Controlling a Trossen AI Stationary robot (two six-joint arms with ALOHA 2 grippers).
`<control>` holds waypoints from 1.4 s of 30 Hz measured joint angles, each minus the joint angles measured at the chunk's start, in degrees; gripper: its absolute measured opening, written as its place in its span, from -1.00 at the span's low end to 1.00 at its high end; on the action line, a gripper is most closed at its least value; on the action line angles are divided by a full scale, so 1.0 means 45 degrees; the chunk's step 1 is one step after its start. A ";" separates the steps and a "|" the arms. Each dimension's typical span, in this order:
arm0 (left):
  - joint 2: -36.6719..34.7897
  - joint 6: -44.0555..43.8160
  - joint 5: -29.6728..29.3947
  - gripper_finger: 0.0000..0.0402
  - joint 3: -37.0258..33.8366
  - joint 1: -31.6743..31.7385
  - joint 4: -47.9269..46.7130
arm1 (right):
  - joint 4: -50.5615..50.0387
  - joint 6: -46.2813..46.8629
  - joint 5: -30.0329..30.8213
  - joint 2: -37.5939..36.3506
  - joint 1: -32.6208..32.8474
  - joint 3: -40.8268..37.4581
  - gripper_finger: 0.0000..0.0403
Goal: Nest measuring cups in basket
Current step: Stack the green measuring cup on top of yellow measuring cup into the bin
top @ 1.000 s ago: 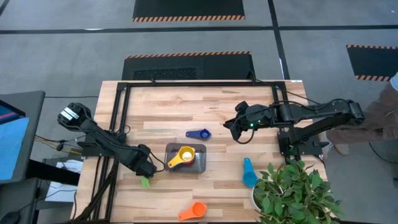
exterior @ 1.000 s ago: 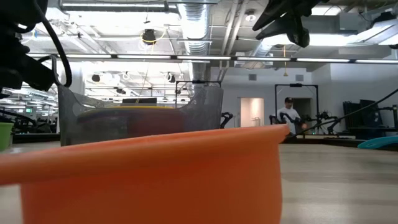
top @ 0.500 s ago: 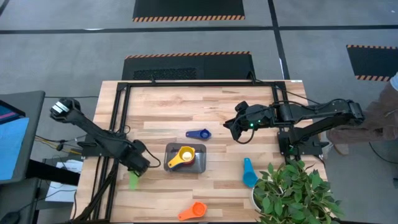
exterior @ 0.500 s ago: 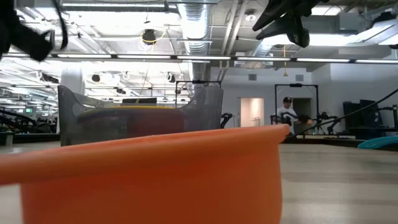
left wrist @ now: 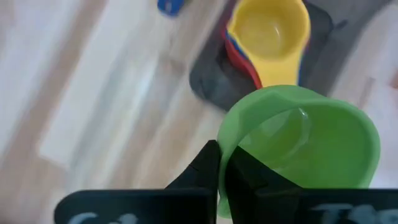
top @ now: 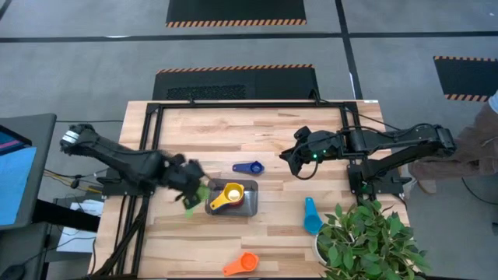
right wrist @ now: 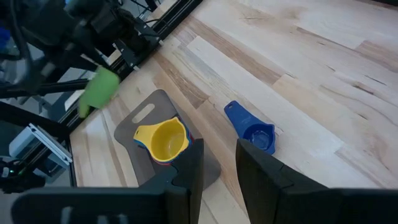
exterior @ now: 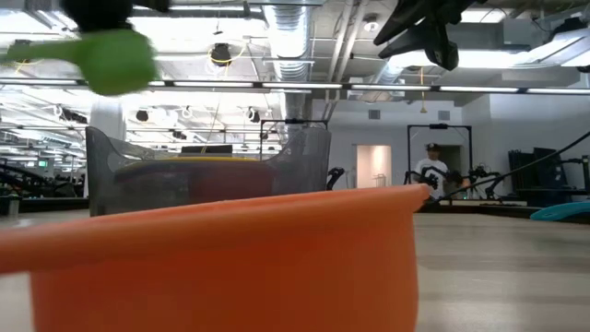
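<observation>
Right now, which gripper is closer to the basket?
Left. The left gripper carries the green cup right beside the basket; the right gripper hovers farther away.

left arm: reaches in from the table's left edge, extended toward centre, raised; left gripper (top: 191,185) clamped on the green cup (left wrist: 305,137). right arm: stretched in from the right side, raised; right gripper (top: 289,158) fingers parted, holding nothing.

Held cup (top: 196,194): green
Top cup in basket (top: 231,194): yellow
Basket (top: 250,204): dark grey
Loose cups: dark blue (top: 248,167), light blue (top: 311,215), orange (top: 243,264)
Desk (top: 233,132): pale wood
Fingers (left wrist: 211,177): black
</observation>
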 joint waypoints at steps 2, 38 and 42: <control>0.0578 0.1418 0.0235 -1.00 0.0240 0.0786 0.0706 | 0.0048 0.0215 0.0000 0.0000 0.0000 0.0000 -0.42; 0.6261 0.8359 0.1419 -1.00 0.4060 0.2663 0.2138 | 0.0040 0.0373 -0.0005 0.0000 0.0000 0.0000 -0.42; 0.6346 0.8383 0.0992 -1.00 0.4032 0.2625 0.1828 | 0.0016 0.0370 -0.0005 -0.0005 0.0000 0.0005 -0.42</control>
